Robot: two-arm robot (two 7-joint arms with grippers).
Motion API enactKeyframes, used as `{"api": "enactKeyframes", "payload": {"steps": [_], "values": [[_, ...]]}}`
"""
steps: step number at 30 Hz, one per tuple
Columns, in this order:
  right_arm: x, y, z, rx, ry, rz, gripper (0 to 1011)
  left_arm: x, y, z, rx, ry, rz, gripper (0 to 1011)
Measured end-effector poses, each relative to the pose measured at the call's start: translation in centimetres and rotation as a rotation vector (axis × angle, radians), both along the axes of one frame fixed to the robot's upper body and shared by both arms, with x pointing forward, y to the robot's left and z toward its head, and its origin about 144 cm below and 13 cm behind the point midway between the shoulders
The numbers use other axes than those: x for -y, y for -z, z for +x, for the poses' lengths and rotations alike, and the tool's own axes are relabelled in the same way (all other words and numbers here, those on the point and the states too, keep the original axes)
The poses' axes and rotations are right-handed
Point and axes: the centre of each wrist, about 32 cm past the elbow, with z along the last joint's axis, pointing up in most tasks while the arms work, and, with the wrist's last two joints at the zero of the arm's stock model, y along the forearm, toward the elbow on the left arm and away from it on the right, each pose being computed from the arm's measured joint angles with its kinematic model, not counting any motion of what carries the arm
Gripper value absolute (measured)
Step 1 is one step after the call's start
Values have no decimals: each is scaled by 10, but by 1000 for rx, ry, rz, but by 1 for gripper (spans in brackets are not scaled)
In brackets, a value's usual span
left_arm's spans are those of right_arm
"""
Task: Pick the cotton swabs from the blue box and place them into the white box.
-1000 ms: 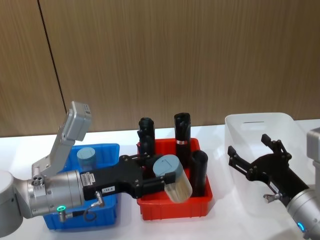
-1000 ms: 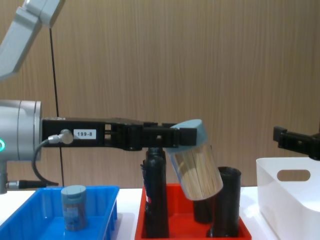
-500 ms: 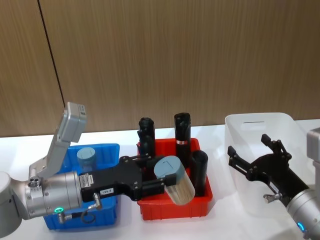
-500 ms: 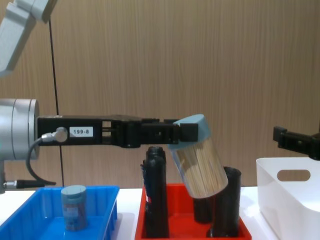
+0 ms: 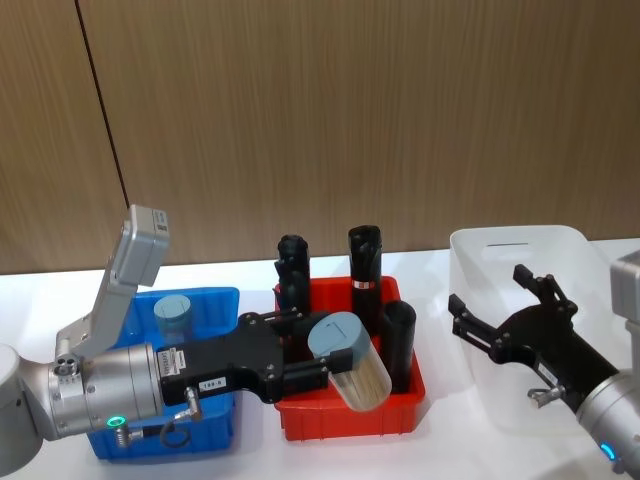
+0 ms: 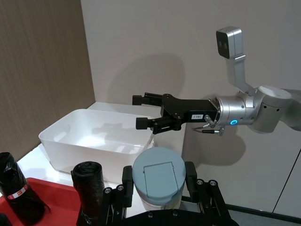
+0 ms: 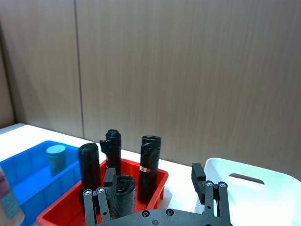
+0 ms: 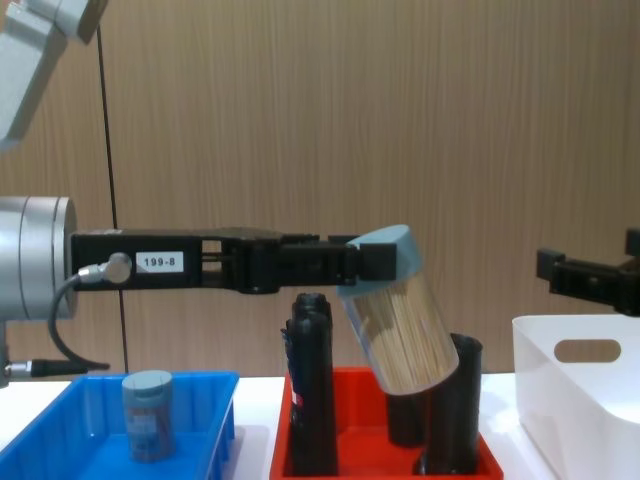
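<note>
My left end effector [image 5: 320, 352] clamps the lid end of a tilted cotton swab tub [image 5: 358, 376], light, rigid, likely slippery plastic; my right end effector [image 5: 486, 287] hangs open.

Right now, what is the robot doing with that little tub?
The robot's left hand holds a tub of cotton swabs by its lid. The tub hangs tilted in the air over the red tray and has not yet reached the white box. The right hand hangs open near that box. A second tub stands in the blue box.
</note>
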Motion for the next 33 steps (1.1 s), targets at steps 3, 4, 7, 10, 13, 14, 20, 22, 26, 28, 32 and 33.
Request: {"api": "enactKeyframes", "payload": {"steps": [3, 4, 7, 10, 13, 14, 20, 22, 26, 28, 32, 33], "values": [[3, -2, 1, -1, -25, -13, 1002, 0, 0, 0, 0, 1, -1, 664], [6, -4, 2, -1, -40, -22, 1002, 0, 0, 0, 0, 1, -1, 664], [10, -7, 3, -6, -76, -38, 1002, 0, 0, 0, 0, 2, -2, 664], [16, -11, 5, -11, -109, -52, 1002, 0, 0, 0, 0, 3, -2, 664], [22, -14, 6, -20, -146, -63, 1002, 0, 0, 0, 0, 3, -3, 664], [25, -15, 7, -25, -162, -66, 1002, 0, 0, 0, 0, 3, -3, 664], [33, -20, 9, -42, -215, -74, 1002, -1, 0, 0, 1, 4, -3, 664], [37, -23, 11, -51, -247, -77, 1002, 0, 0, 0, 1, 4, -3, 664], [42, -27, 12, -61, -289, -83, 1002, 0, 0, 0, 1, 4, -4, 664], [45, -29, 14, -68, -316, -88, 1002, -1, 0, 0, 1, 4, -4, 664], [48, -31, 16, -76, -357, -97, 1002, 0, 0, 0, 1, 4, -4, 664], [48, -32, 16, -77, -367, -100, 1002, -1, 0, 0, 1, 4, -4, 664]]}}
